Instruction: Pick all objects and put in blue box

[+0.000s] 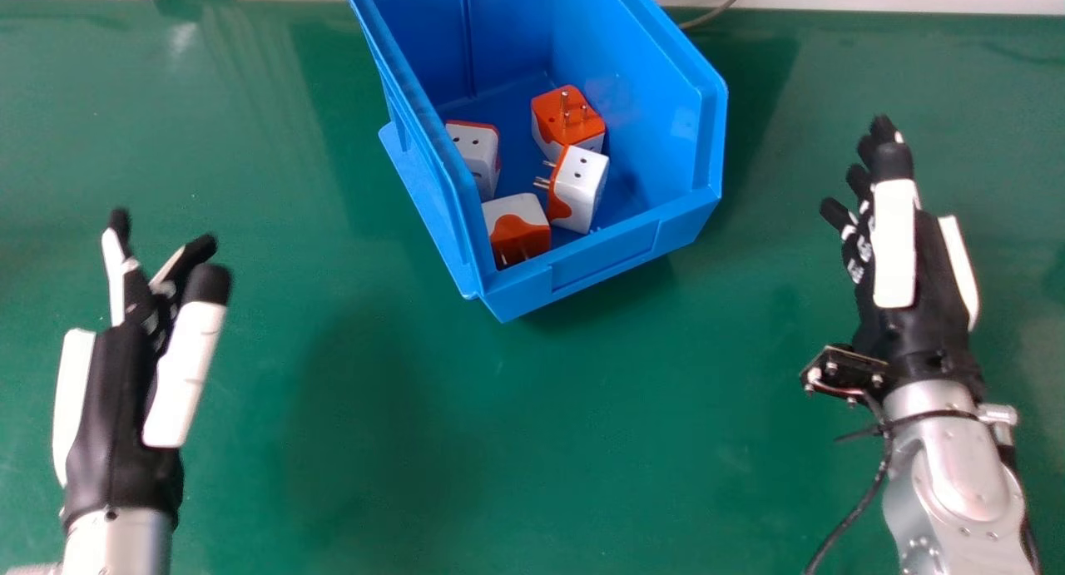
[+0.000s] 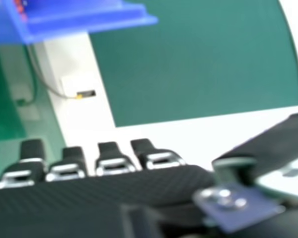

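four orange-and-white adapters [image 1: 582, 184] inside blue box [image 1: 603, 255], left hand [image 1: 116, 400] and right hand [image 1: 922, 325] to either side, fingers loosely spread, reddish blur [image 2: 21, 7] in right hand view, perhaps an adapter

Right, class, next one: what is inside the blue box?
The blue box holds four orange-and-white plug adapters. The side wall hides part of the leftmost adapter, the front lip part of the nearest; the floor beneath them is covered.
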